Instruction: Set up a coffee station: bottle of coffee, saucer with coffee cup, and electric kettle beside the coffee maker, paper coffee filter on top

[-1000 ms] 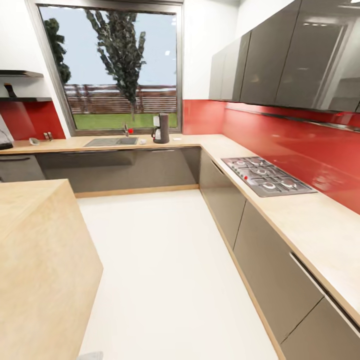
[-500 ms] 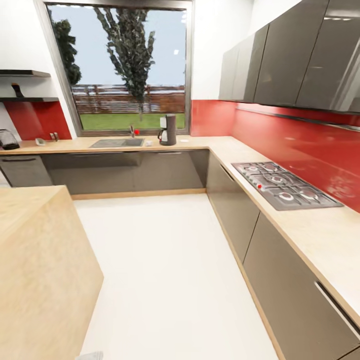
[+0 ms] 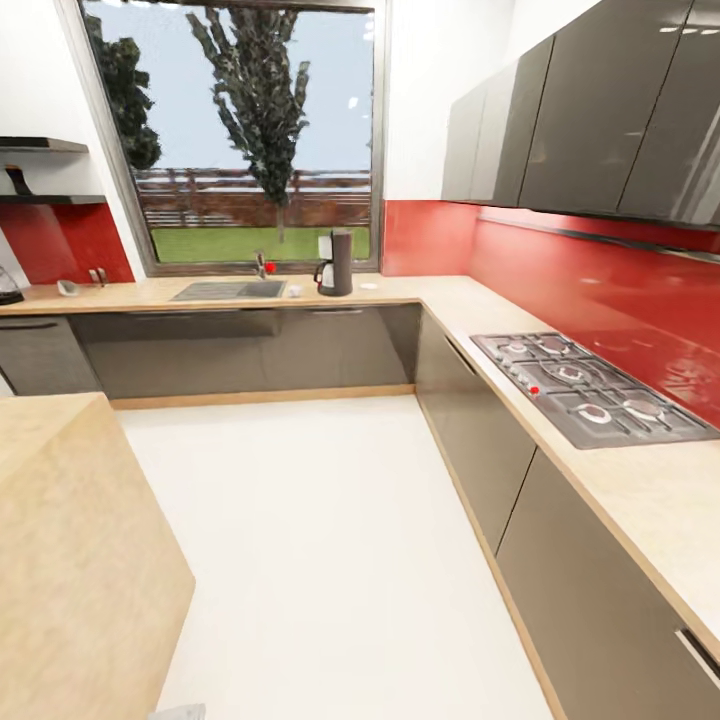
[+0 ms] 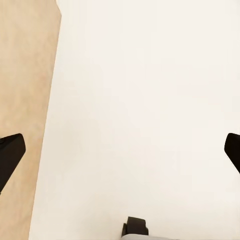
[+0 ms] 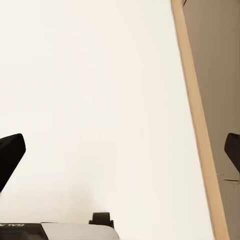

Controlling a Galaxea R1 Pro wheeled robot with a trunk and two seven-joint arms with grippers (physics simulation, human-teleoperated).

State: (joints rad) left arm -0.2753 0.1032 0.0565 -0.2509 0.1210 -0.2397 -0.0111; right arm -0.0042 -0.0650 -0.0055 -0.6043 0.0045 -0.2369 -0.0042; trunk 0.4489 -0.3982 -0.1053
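The coffee maker stands on the far kitchen countertop under the window, right of the sink. A small dark bottle sits on the lower dark wall shelf at the far left. The glass kettle is cut off by the picture's left edge. A small white item lies on the counter near it, too small to name. My left gripper and right gripper both hang open over white floor, fingers wide apart and empty.
A wood-topped island is close at my left. A counter with a gas hob runs along the right over grey cabinets. The sink is set in the far counter. White floor lies between them.
The whole head view has shifted: the camera rolled forward and the far counter looks slightly nearer. Nothing on the counters or shelf has moved, and both grippers stay open.
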